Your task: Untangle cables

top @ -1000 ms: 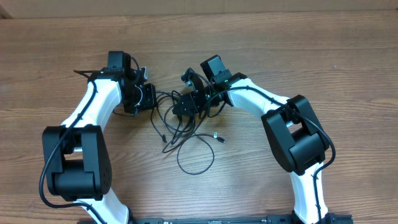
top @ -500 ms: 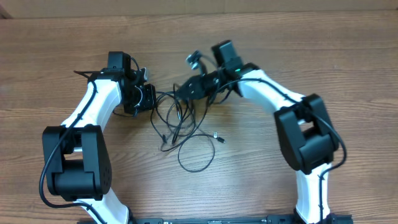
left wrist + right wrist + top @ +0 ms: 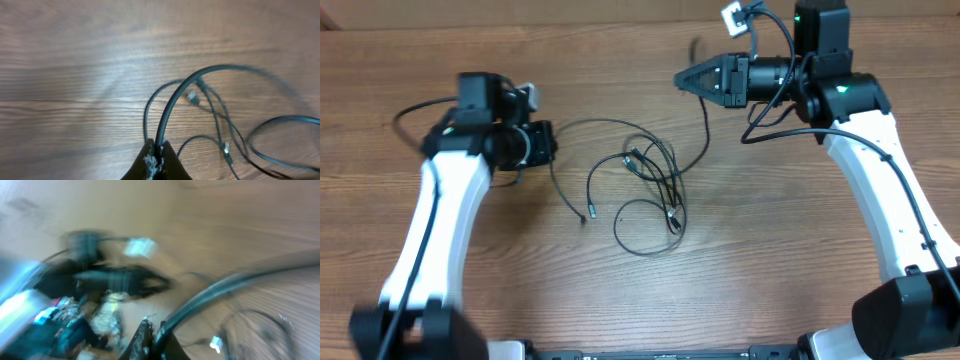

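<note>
Overhead: the cables [image 3: 660, 180] lie in a loose tangle at the middle of the table [image 3: 620, 310], with bare wood open toward the near edge and my arms over both near corners. The left gripper [image 3: 548, 147], toward the left edge, is clamped on one strand. The right gripper [image 3: 682, 79], by the far edge, pinches another.

Left wrist: the fingertips [image 3: 142, 167] are closed tight on a strand arching toward the loops, with open wood to the left.

Right wrist: the view is heavily blurred. The fingers [image 3: 142, 340] sit close together with a strand between them.

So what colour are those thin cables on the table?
The cables are black; the overhead view shows it best.
</note>
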Robot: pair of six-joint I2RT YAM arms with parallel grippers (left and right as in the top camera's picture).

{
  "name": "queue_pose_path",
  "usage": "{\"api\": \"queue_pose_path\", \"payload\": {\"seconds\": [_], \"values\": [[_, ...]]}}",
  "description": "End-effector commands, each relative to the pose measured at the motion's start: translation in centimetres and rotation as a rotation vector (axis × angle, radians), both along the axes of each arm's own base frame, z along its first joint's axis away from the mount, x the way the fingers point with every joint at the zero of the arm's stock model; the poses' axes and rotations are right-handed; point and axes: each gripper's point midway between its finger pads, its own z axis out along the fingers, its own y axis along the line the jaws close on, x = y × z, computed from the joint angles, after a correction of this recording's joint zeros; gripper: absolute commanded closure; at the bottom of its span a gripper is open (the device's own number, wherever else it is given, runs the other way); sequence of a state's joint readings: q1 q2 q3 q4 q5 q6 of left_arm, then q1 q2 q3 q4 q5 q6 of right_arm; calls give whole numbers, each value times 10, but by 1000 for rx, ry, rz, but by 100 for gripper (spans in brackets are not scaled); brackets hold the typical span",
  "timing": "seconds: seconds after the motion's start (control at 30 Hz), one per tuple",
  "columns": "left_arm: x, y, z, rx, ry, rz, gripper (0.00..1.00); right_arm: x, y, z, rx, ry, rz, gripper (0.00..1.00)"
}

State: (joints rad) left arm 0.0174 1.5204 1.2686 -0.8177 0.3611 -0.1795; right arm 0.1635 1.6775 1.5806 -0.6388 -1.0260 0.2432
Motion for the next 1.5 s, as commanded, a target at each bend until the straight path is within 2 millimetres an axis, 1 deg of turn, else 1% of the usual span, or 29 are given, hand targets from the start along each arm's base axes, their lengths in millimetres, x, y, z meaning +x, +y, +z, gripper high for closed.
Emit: {"api": "queue_pose_path", "payload": {"seconds": [0.0,0.03,0.1,0.13,0.2,0.23,0.27,0.3,0.33,0.37,0.4,0.43,0.47,0.53,0.67,0.7,0.8,0.87,0.97,1.0,1.07,1.13,1.2,1.23,1.27,1.33,1.37,1.4,1.47], "values": [[-17,22,47,86,-119,68,96,37,-50,-55,-314,84,-353,96],[-20,24,53,94,-133,81,96,37,-58,-62,-358,101,-388,96],[-28,28,73,100,-192,97,96,36,-72,-76,-439,136,-446,96],[-30,29,79,99,-210,102,96,35,-76,-79,-463,148,-461,96],[-33,28,92,95,-256,107,96,32,-82,-85,-494,168,-477,96],[-33,26,108,80,-317,102,96,29,-84,-88,-508,181,-479,96],[-33,24,113,74,-340,99,96,29,-84,-88,-510,186,-478,96],[-32,21,126,56,-391,89,96,27,-84,-89,-512,192,-476,96],[-31,17,140,36,-446,73,96,24,-84,-91,-515,204,-469,90],[-31,10,158,-2,-515,52,96,20,-80,-91,-507,207,-438,65],[-32,0,182,-62,-600,22,96,12,-67,-88,-474,182,-340,40],[-33,-4,191,-88,-628,11,96,7,-60,-85,-449,170,-290,33],[-33,-9,201,-122,-658,-3,96,6,-57,-83,-437,170,-276,30],[-35,-21,222,-210,-716,-40,96,-1,-41,-77,-385,168,-215,22],[-39,-38,248,-349,-764,-97,96,-18,-10,-72,-370,94,-79,21],[-39,-39,252,-366,-773,-101,96,-20,-6,-72,-373,89,-68,21],[-41,-45,282,-457,-851,-116,96,-30,16,-74,-380,75,-16,23],[-42,-44,303,-520,-899,-104,96,-34,24,-76,-382,73,5,24],[-43,-34,326,-608,-938,-49,96,-34,26,-75,-379,64,9,26],[-43,-26,334,-659,-936,-11,96,-34,26,-74,-380,54,13,27],[-43,-14,343,-744,-915,53,96,-35,26,-75,-386,37,29,29],[-46,2,357,-805,-935,95,96,-36,26,-80,-393,51,36,31],[-47,13,363,-830,-947,127,96,-37,26,-86,-399,66,39,31],[-47,20,366,-852,-946,153,96,-38,27,-94,-404,86,47,32],[-48,24,368,-866,-948,166,96,-39,28,-97,-407,93,51,33],[-50,27,373,-887,-958,171,96,-47,37,-103,-399,91,103,33],[-50,27,375,-897,-961,174,96,-57,46,-107,-391,69,164,34],[-50,29,376,-902,-963,185,96,-61,50,-110,-397,64,184,34],[-48,31,376,-902,-971,202,96,-72,59,-122,-412,64,232,34]]}}
